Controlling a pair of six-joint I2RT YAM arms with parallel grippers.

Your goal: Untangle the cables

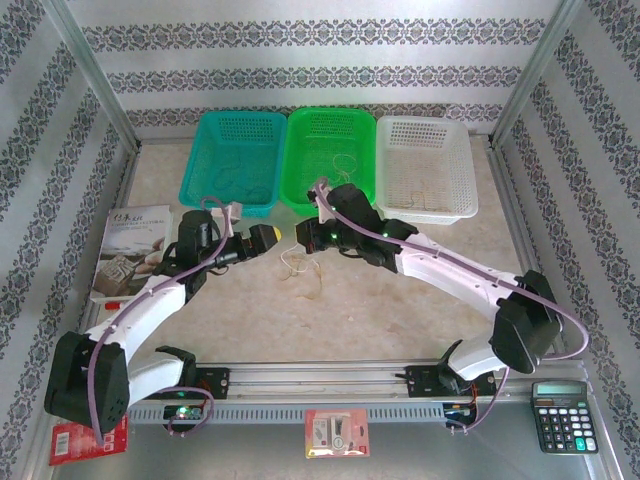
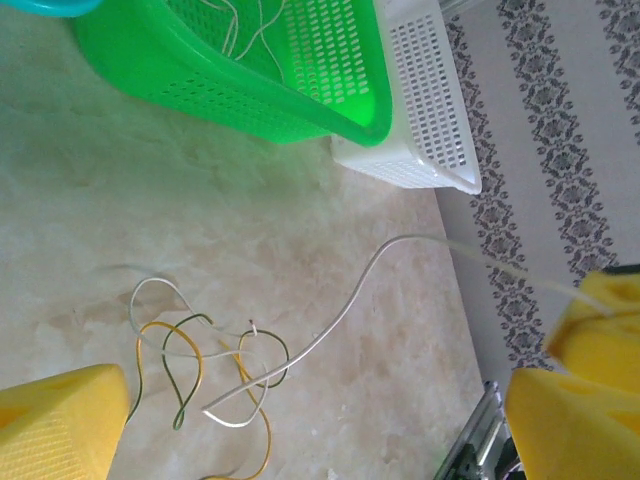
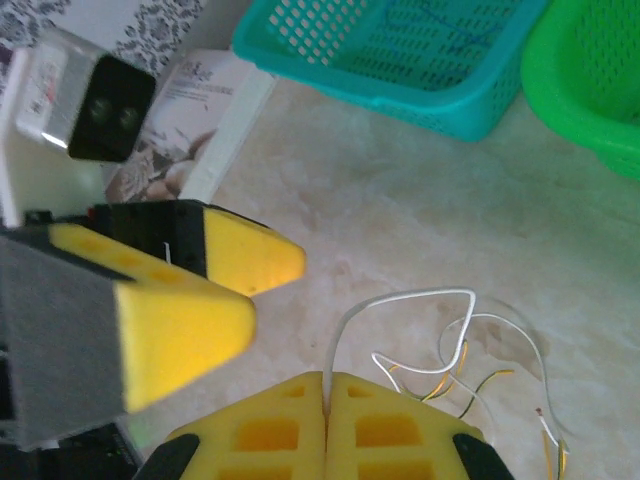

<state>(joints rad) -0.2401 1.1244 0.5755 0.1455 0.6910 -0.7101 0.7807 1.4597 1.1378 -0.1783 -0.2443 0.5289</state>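
Observation:
A loose tangle of thin cables (image 1: 300,268), white, yellow and dark green, lies on the table between the two arms. In the right wrist view my right gripper (image 3: 328,385) is shut on a white cable (image 3: 400,300), which arches up and runs into the tangle (image 3: 470,360). The left wrist view has that white cable (image 2: 370,275) rising from the tangle (image 2: 200,360) toward the right gripper's yellow fingers (image 2: 600,310). My left gripper (image 2: 320,430) stands open just left of the right gripper (image 1: 303,237), nothing between its fingers (image 3: 250,262).
Three baskets line the back: teal (image 1: 232,160), green (image 1: 330,155) and white (image 1: 425,165), each holding thin wires. A book (image 1: 135,245) lies at the left. A calculator (image 1: 565,415) and a small packet (image 1: 337,432) sit along the near rail.

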